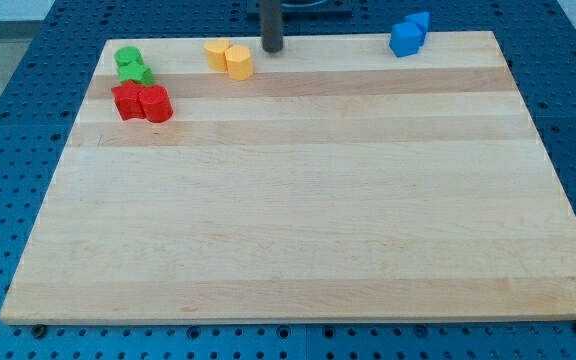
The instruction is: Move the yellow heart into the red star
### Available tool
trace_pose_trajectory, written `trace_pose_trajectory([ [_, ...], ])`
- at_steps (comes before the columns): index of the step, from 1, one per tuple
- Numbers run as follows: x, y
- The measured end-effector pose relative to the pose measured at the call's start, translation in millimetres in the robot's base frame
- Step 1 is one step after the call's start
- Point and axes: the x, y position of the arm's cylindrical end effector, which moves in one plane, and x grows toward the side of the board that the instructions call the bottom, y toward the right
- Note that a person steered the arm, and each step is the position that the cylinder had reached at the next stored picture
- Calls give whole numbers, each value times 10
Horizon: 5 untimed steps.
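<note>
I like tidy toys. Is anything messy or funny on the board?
Nothing is broken or spilled. All blocks huddle in pairs along the view's top edge: green blocks beside red blocks, yellow blocks, blue blocks. My tip stands just right of the yellow ones.

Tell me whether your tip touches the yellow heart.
Apart. The camera view shows the other yellow block between my tip and the yellow heart, which sits at the tip's left.
</note>
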Motion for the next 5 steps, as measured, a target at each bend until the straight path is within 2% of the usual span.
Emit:
trace_pose_trajectory([
  [1, 115, -333],
  [3, 657, -827],
  [4, 729, -855],
  [5, 711, -594],
])
